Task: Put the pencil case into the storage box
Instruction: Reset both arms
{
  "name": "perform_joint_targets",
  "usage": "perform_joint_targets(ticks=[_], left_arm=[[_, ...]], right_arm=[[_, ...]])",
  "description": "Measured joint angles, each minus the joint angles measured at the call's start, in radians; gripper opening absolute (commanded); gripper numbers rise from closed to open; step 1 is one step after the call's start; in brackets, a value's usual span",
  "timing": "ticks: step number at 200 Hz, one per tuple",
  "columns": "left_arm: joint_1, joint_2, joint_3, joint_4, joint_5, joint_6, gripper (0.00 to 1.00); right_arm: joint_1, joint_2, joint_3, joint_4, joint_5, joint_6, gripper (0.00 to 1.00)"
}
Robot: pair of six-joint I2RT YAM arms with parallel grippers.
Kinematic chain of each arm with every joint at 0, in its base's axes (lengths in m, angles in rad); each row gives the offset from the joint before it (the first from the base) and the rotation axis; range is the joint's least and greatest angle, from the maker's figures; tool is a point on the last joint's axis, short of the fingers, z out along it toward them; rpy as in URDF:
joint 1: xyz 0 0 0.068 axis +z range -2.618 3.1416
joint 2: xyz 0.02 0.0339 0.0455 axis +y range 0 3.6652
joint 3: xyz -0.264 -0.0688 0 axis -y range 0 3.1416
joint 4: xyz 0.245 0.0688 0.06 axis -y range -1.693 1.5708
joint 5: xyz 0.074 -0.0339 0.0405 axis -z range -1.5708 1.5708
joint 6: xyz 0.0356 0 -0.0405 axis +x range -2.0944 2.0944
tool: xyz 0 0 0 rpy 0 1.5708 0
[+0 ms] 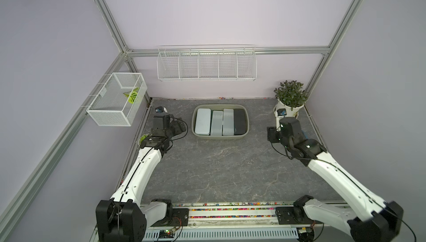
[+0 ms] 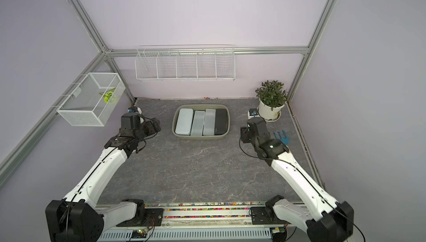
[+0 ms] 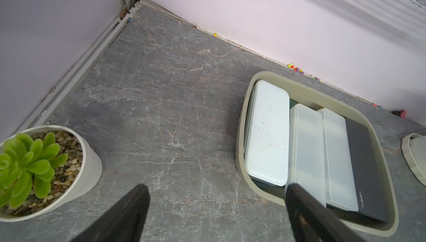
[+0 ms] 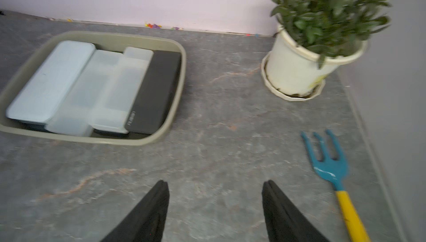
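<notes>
Grey marbled tabletop (image 1: pixel 230 171) fills the lower middle of both top views, and two white arms reach in from the bottom corners. A white wire rack (image 1: pixel 206 64) hangs on the back wall above centre. A white mesh basket (image 1: pixel 115 104) juts out at middle left (a green leaf lies inside it).

Just below the centre of the frame, near the back wall, sits the olive-grey storage box (image 1: pixel 219 137). Four pencil cases lie in it side by side and fill it from wall to wall. From picture-left they are a pale blue one (image 1: pixel 202 121), two translucent ones (image 1: pixel 217 123) and a black pencil case (image 1: pixel 239 122).

A leafy potted plant (image 1: pixel 291 95) stands at the tabletop's upper right corner. A small succulent pot (image 3: pixel 92 167) shows in the left wrist view, and a blue-and-yellow garden fork (image 4: pixel 332 169) lies flat right of the box.

The left gripper (image 3: pixel 216 186) hangs over bare table between the succulent and the box, its fingers spread wide with nothing between them. The right gripper (image 4: pixel 214 183) is also parted and empty, over bare table between the box and the fork.
</notes>
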Motion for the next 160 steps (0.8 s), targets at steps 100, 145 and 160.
perform_joint_targets(ticks=[100, 145, 160], left_arm=[[0.001, -0.035, -0.296, 0.31, -0.177, 0.129, 1.0], [0.063, -0.043, -0.473, 0.613, -0.218, 0.163, 1.0], [0.097, -0.01, -0.486, 0.7, -0.215, 0.17, 1.0]], right_arm=[[-0.26, -0.103, -0.412, 0.357, 0.079, -0.058, 0.78], [-0.287, 0.195, -0.489, 0.689, 0.063, -0.067, 0.78], [-0.29, 0.261, -0.505, 0.771, 0.051, -0.069, 0.79]])
